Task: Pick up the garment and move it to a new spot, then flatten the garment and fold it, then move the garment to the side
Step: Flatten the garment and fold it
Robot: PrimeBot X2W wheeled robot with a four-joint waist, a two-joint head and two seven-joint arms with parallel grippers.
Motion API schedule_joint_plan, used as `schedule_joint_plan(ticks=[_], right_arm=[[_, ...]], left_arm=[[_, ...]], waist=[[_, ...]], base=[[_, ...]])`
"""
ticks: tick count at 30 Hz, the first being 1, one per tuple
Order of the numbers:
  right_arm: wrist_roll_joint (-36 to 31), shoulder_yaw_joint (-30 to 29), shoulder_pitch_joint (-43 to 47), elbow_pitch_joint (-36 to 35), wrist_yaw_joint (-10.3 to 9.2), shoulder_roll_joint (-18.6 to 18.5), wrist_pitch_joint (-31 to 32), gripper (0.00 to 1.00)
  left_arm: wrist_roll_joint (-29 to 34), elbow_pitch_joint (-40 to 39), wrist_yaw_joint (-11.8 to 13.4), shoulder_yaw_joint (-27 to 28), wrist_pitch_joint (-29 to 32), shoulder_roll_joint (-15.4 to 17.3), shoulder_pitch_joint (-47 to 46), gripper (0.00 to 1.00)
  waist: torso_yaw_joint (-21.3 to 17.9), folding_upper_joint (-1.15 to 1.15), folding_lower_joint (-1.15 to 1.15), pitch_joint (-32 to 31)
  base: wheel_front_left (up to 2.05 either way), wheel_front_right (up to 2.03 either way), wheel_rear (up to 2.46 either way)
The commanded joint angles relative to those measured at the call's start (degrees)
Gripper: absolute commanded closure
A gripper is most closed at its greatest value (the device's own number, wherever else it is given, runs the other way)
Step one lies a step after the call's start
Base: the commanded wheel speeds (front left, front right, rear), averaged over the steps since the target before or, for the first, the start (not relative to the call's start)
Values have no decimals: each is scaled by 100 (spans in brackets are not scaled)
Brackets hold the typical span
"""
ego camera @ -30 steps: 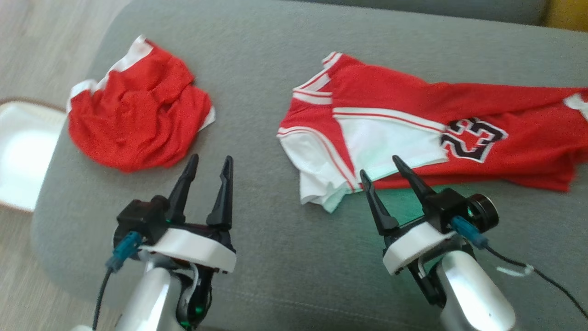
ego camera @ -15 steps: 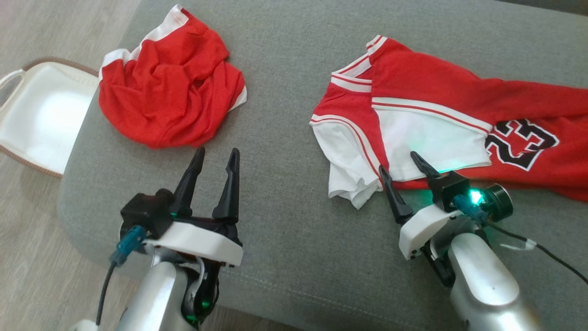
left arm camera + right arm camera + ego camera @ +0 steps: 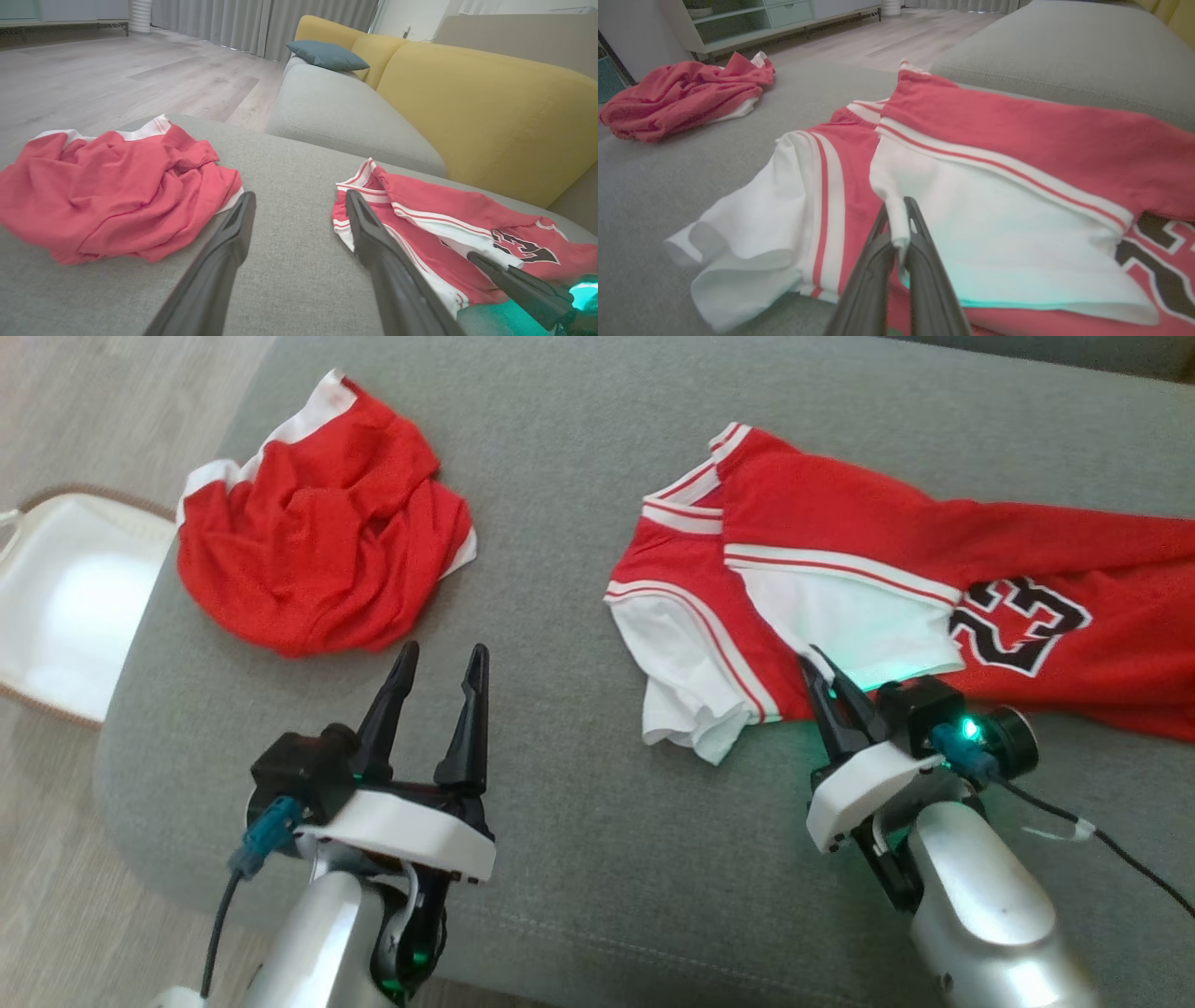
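A red and white jersey garment (image 3: 840, 523) with a black "23" lies spread on the right of the grey cushion (image 3: 569, 821). My right gripper (image 3: 814, 665) is at its near edge, shut on a pinch of the white panel (image 3: 994, 205), which bunches up between the fingertips (image 3: 896, 207). The jersey (image 3: 420, 205) also lies to the right in the left wrist view, with the right gripper's fingers (image 3: 514, 282) on it. My left gripper (image 3: 443, 653) hovers open over bare cushion, just below a crumpled red garment (image 3: 317, 541), holding nothing.
A white basket (image 3: 65, 607) sits on the wood floor off the cushion's left edge. A second grey cushion (image 3: 345, 116) and a yellow sofa back (image 3: 467, 93) lie beyond. Bare cushion separates the two garments. A cable (image 3: 1111, 845) trails from the right wrist.
My right gripper pushed forward onto the jersey's white panel and shut on a fold of it. The left gripper stayed open and still. The head camera shifted, so the scene slid in view.
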Motion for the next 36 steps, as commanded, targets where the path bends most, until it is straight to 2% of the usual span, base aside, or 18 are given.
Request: schedule_joint_plan(ticks=[1,5,7,13,18,20,23,26,27,28,33,36], right_arm=[[66,148,-126,-258,22,62,-71,100],[98,117,-288,-587,22,45,33,100],[96,123,-543,-787,22,-96,188,100],[141,371,-2046,-1046,22,-1198,888,100],[252,562,-3495,-533,22,-2087,1224,100],[154,604,-4025,-217,22,-2317,1206,100],[-75,478,-4792,257,22,-2462,1041,100],[-429,284,-5435,690,22,-2410,814,100],[-500,264,-5585,840,22,-2343,735,75],[-541,296,-5699,997,22,-2261,676,2],[-518,470,-5959,1666,22,-1920,407,0],[-449,531,-5891,1888,22,-1836,262,0]], left_arm=[[0,-162,0,220,-29,23,-135,0],[-24,-174,4,180,-29,23,-116,0],[-25,-166,-13,117,-29,23,-104,0],[-123,-212,-23,-182,-29,23,-197,0],[-277,-243,22,-421,-29,23,-292,0],[-329,-252,35,-475,-29,23,-333,0],[-391,-290,55,-514,-29,23,-398,0],[-432,-321,66,-530,-29,23,-480,0],[-442,-319,67,-537,-29,23,-506,0],[-449,-314,67,-541,-29,23,-529,0],[-446,-286,72,-535,-29,23,-622,0],[-422,-268,69,-513,-29,23,-648,0]], waist=[[-98,0,0,-92],[-205,0,0,-163],[-223,0,0,-163],[8,0,0,73],[325,0,0,389],[422,0,0,501],[506,0,0,678],[523,0,0,837],[517,0,0,874],[500,0,0,902],[318,0,0,932],[209,0,0,886]], base=[[0,0,0],[0,0,0],[0,0,0],[0,0,0],[0,0,0],[0,0,0],[0,0,0],[0,0,0],[0,0,0],[0,0,0],[0,0,0],[0,0,0]])
